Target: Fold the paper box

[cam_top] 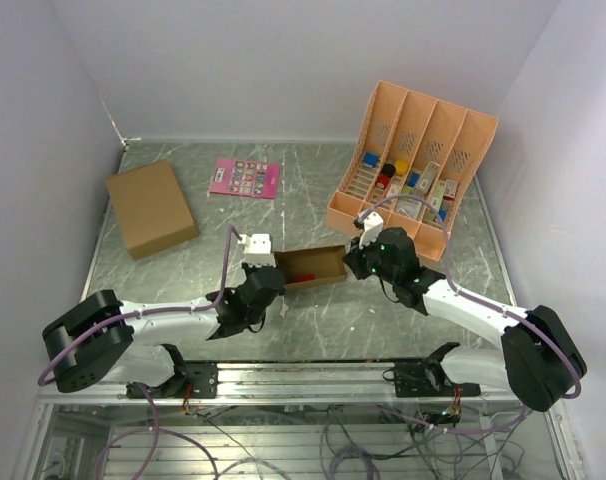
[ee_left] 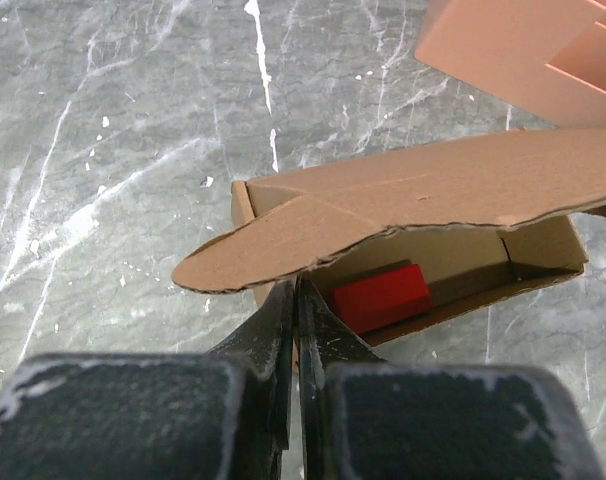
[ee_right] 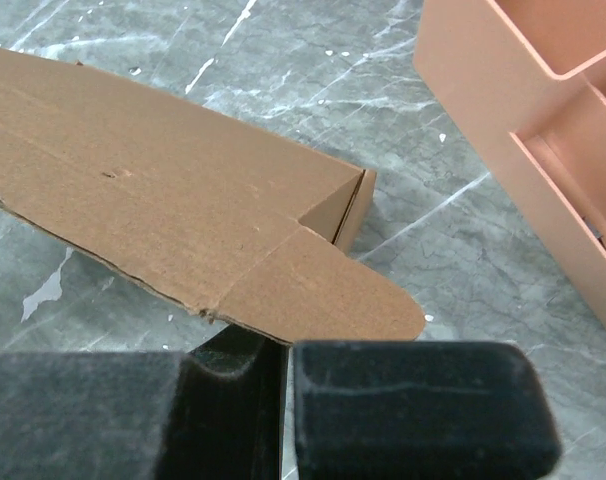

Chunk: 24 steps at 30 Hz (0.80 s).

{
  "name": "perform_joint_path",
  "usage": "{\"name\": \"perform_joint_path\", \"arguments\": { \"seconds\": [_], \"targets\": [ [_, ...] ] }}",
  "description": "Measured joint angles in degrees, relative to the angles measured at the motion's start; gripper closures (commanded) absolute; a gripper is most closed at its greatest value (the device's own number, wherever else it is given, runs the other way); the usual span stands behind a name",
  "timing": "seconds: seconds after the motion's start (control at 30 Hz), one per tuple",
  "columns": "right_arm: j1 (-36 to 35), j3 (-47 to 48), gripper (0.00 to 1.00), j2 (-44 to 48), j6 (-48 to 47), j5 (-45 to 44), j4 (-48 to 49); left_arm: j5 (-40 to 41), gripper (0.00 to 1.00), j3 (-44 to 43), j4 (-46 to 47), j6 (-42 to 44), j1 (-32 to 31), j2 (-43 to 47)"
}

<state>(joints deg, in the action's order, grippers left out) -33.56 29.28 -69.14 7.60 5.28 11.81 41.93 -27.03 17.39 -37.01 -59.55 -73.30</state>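
The paper box [cam_top: 318, 262] is being seen as already erected: its walls are standing and a red block [ee_left: 383, 297] is lying inside it. It is not yet closed, though, since the lid flap [ee_left: 433, 190] is standing raised over the cavity with its rounded tab [ee_right: 333, 290] not tucked in. Lowering the lid and tucking its tabs is being judged the work left, so the task is being reckoned somewhat past halfway. The box is sitting at the middle of the table [cam_top: 313, 200], between the two arms and near the pink rack [cam_top: 413, 170].

Both arms are being stretched low and forward, converging on the box, one at each end. The left gripper [ee_left: 295, 300] is being held at the left end, its jaws drawn together to a sliver and seemingly pinching the near wall. The right gripper [ee_right: 288, 370] is being held at the right end, just under the lid's edge, with its jaws narrowly parted — whether any cardboard is being gripped between them cannot be told.
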Motion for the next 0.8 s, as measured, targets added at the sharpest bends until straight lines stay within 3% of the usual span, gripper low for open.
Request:
{"name": "perform_joint_path", "arguments": {
  "seconds": [0.6,0.8],
  "targets": [
    [0.17,-0.85,1.00,0.92,1.60,2.27,-1.88,0.57,0.88,1.18,-1.60,-2.58,-2.16,0.02],
    [0.76,-0.85,0.87,0.92,2.34,3.19,-2.60,0.70,0.84,1.25,-2.34,-2.93,-2.60,0.02]
  ]
}}
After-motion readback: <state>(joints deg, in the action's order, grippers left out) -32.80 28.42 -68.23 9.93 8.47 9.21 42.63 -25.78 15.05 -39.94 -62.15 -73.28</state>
